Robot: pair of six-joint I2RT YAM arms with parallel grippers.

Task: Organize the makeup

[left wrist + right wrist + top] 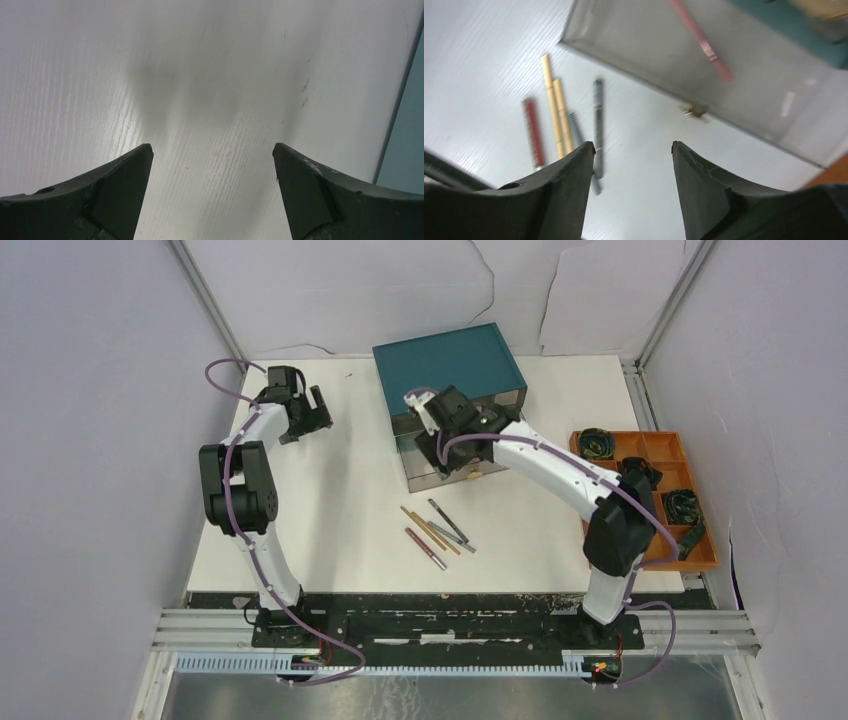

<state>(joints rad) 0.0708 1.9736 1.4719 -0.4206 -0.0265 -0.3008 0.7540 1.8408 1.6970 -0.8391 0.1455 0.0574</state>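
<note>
- My right jaws stand open and empty above the drawer (744, 85), which fills the upper right of the wrist view. I judge they are there because this is where the pencils go.
- One pink pencil (701, 42) lies inside that drawer, blurred.
- Five pencils (559, 120) lie loose on the table (484, 60), left of centre: two gold ones touching side by side, one red, one grey and one dark ribbed. They lie close together and nearly parallel, so I would expect to pick them up singly.
- My left jaws are wide open with nothing between them, over bare table at the upper left of the overhead view. I judge this keeps them out of the way.
- There is also one teal box (450, 358) and one orange tray (700, 558) at the right edge, holding three black coils (598, 443) that I can see.
- I see no other makeup.
</note>
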